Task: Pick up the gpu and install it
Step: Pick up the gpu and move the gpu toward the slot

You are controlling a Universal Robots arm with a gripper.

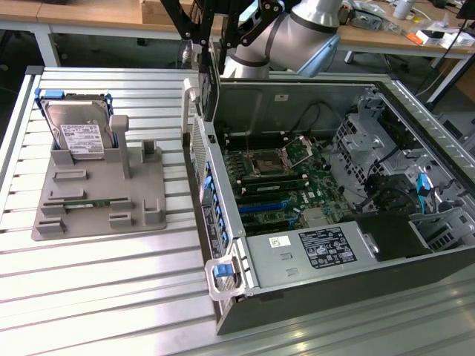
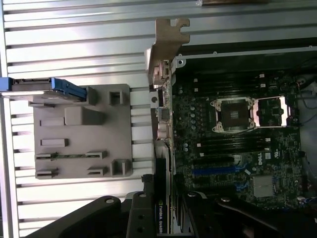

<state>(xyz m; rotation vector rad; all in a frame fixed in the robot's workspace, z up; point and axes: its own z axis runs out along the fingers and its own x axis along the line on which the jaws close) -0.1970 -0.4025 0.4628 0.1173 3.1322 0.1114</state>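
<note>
I have the gpu [image 1: 211, 85] in my gripper [image 1: 210, 46]. The two black fingers [image 2: 140, 210] are squeezed on the card, one on each side. In the wrist view I see the gpu [image 2: 161, 173] from its thin edge, with a small label on it, and the gripper [image 2: 164, 204] around it. Its silver bracket [image 2: 167, 47] sticks out far from the fingers.

The card hangs upright in the air, up out of any slot. It is over the back wall of the open computer case [image 1: 223, 297], on the exterior view's left side of the case. The bracket [image 1: 191, 104] is right by that wall. I cannot tell if it touches the wall.

Inside the case lies the green motherboard [image 1: 315, 185]. It has a square chip socket [image 1: 269, 159] and long blue slots [image 1: 263, 208]. The slots are bare. A gray power box [image 1: 315, 248] with a label sits at the near end of the case.

Beside the case, on the exterior view's left, is a gray holder tray [image 1: 148, 211] on the ribbed metal table [image 1: 96, 297]. A silver hard drive [image 1: 78, 133] stands up at its far end. A thin green memory stick [image 1: 87, 202] lies in a groove of the tray.
</note>
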